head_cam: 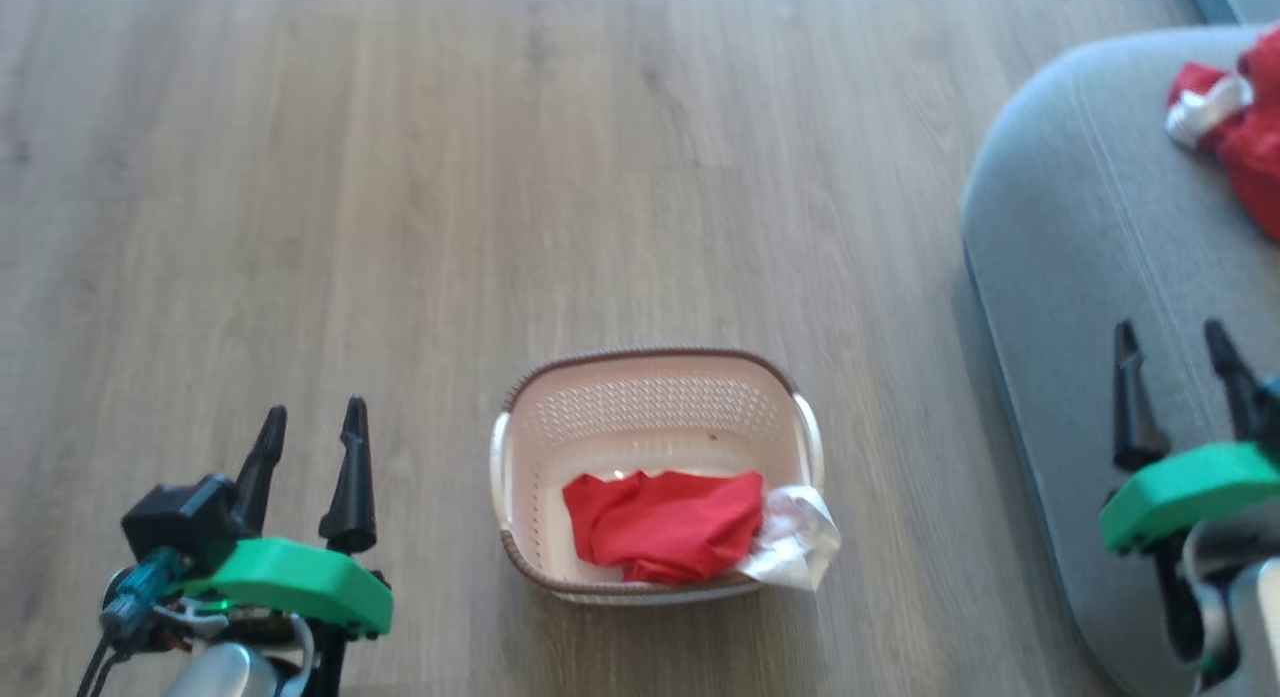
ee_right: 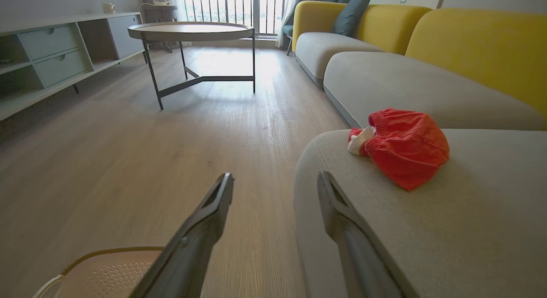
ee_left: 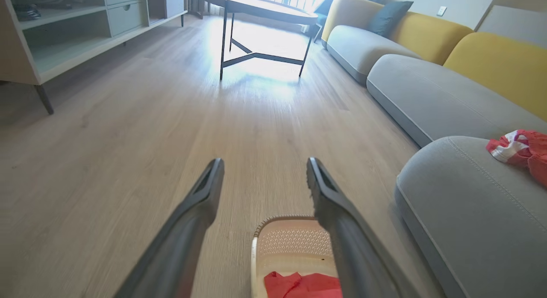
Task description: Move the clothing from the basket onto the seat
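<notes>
The cream basket (head_cam: 655, 417) stands on the wood floor in the middle of the head view. Inside it lies a crumpled red garment (head_cam: 665, 525), with a white garment (head_cam: 800, 537) draped over its right rim. On the grey seat (head_cam: 1080, 237) at the right lies another red garment with white trim (head_cam: 1240, 127). My left gripper (head_cam: 312, 439) hovers open and empty left of the basket. Over the seat's front edge, my right gripper (head_cam: 1175, 352) also stands open and empty. The left wrist view has the basket (ee_left: 290, 244) between its fingers; the right wrist view has the red garment (ee_right: 404, 146) on the seat (ee_right: 448, 221).
A round table on dark metal legs (ee_left: 260, 9) stands farther along the floor. A long grey sofa with yellow backs (ee_left: 431, 88) runs beyond the seat. A low shelf unit (ee_left: 64, 33) lines the opposite wall. Open wood floor surrounds the basket.
</notes>
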`<state>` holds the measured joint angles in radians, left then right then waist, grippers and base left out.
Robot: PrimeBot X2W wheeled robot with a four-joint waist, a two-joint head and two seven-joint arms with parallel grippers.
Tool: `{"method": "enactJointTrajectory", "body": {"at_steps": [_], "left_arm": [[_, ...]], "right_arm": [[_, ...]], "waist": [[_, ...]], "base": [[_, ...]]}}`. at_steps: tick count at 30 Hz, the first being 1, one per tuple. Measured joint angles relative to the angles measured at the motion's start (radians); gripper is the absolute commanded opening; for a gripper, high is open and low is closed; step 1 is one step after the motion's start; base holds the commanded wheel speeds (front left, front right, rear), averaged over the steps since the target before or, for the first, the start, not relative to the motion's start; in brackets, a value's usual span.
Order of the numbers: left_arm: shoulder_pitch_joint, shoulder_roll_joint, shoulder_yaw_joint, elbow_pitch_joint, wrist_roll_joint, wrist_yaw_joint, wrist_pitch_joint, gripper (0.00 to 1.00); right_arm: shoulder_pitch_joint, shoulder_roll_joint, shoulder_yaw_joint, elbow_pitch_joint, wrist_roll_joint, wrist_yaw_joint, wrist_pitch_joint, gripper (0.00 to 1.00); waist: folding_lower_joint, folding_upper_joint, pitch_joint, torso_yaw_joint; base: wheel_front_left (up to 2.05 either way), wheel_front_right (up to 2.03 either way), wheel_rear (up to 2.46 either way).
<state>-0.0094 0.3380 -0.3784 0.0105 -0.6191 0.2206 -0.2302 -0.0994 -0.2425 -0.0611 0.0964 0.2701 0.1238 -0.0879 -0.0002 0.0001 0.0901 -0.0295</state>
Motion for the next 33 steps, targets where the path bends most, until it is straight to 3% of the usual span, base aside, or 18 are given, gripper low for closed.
{"method": "enactJointTrajectory", "body": {"at_steps": [7, 12, 18, 27, 33], "left_arm": [[0.032, 0.011, 0.03, 0.025, 0.0, 0.0, -0.01, 1.0], [0.067, 0.017, 0.04, 0.049, 0.0, -0.002, -0.01, 1.0], [0.09, 0.017, 0.067, 0.056, 0.0, -0.009, -0.019, 1.0], [0.076, 0.017, 0.066, 0.037, 0.022, -0.019, -0.019, 1.0], [-0.043, 0.006, 0.029, 0.032, 0.05, -0.039, -0.017, 1.0]], "right_arm": [[0.102, 0.056, 0.036, -0.04, -0.103, 0.0, -0.052, 1.0], [0.129, 0.104, 0.064, 0.002, -0.125, 0.0, -0.093, 1.0], [0.148, 0.116, 0.064, 0.042, -0.14, 0.0, -0.123, 1.0], [0.13, 0.117, 0.046, 0.031, -0.147, 0.0, -0.143, 1.0], [0.042, 0.115, 0.021, -0.025, -0.147, 0.0, -0.153, 1.0]], "waist": [[0.0, 0.0, -0.063, 0.057], [0.0, 0.0, -0.089, 0.069], [0.0, 0.0, -0.092, 0.067], [0.0, 0.0, -0.029, 0.062], [0.0001, 0.0, 0.077, 0.055]], "base": [[0.0, 0.0, 0.0], [0.0, 0.0, 0.0], [0.0, 0.0, 0.0], [0.0, 0.0, 0.0], [0.0, 0.0, 0.0]]}}
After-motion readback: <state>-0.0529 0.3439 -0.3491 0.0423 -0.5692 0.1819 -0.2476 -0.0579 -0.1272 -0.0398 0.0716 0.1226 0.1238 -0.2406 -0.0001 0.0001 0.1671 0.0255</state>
